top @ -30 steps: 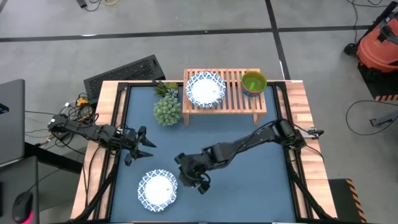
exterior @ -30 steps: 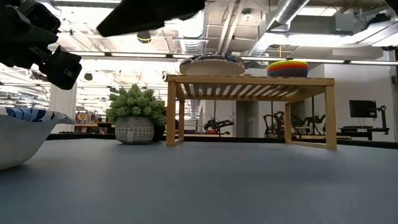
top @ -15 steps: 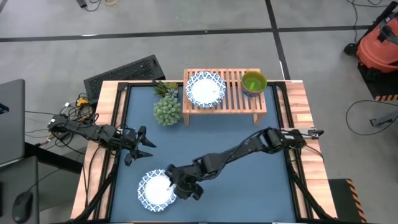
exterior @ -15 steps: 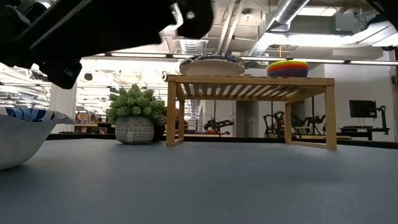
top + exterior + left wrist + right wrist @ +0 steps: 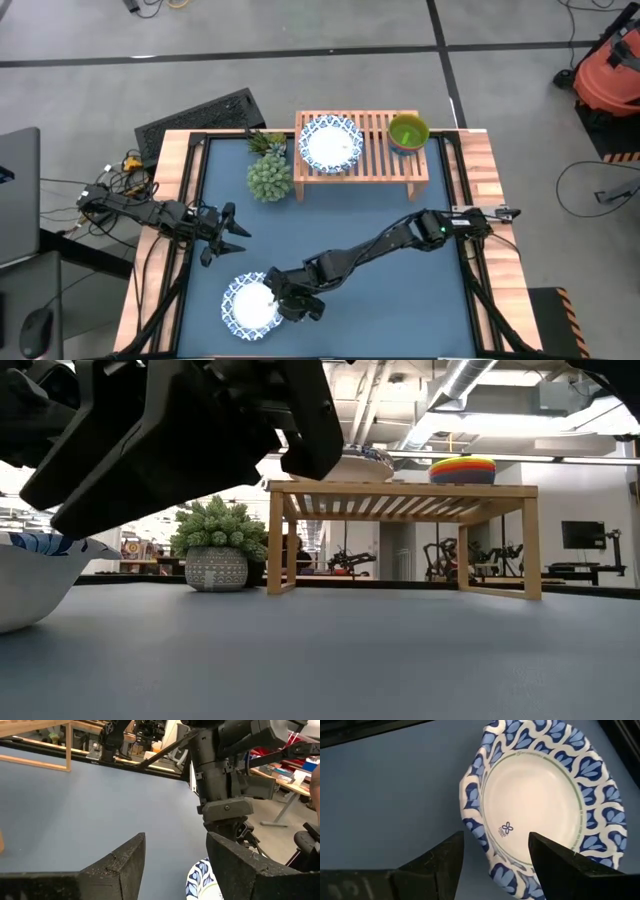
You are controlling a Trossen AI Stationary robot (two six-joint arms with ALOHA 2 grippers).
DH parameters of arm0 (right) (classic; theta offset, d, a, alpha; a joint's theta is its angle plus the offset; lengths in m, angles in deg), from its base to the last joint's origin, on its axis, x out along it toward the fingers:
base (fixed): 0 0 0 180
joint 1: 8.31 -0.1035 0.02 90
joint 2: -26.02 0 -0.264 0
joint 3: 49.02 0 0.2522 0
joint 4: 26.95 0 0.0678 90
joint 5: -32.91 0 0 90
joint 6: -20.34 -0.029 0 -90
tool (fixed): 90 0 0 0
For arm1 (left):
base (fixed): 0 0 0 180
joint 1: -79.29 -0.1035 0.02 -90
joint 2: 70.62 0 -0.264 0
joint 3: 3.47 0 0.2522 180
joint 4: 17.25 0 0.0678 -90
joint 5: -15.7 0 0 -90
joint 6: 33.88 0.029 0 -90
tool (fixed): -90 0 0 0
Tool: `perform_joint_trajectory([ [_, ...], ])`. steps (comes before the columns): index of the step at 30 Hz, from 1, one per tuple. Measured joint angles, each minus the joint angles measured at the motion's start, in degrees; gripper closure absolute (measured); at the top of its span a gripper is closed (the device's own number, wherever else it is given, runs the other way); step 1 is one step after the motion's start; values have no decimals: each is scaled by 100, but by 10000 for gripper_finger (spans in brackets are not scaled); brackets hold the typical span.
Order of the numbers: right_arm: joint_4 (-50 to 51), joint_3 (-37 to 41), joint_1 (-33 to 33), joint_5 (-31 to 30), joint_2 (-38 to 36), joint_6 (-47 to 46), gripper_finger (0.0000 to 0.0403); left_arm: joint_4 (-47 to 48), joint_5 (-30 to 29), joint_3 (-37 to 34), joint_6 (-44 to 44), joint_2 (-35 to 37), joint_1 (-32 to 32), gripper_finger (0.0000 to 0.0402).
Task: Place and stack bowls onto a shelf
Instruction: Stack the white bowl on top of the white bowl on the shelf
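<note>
While the left gripper [image 5: 222, 233] is idling open at the left edge, the patterned bowl [image 5: 252, 304] is sitting front-left with the right gripper [image 5: 290, 305] hovering open over its right rim, shelf [image 5: 361, 150] lying far behind.

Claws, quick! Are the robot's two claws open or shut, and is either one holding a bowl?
Left claw: open, holding nothing.
Right claw: open over the patterned bowl's rim, not gripping it yet.

Spiky green potted plant [image 5: 269, 177] just beside black grille panel [image 5: 200, 115], orange vacuum [image 5: 610, 75] well apart.
</note>
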Motion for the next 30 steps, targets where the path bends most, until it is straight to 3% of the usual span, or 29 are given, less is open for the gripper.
perform_joint_trajectory([
  [12,-48,-1,15,-29,195,39,154,2,6,1,11,0,-1,205],
  [19,-45,2,9,-729,291,-26,165,0,7,2,0,0,0,205],
  [23,-109,0,11,-888,286,-7,212,-1,9,1,2,0,0,205],
  [30,-232,0,-10,-890,280,-7,328,0,9,2,46,0,0,205],
])
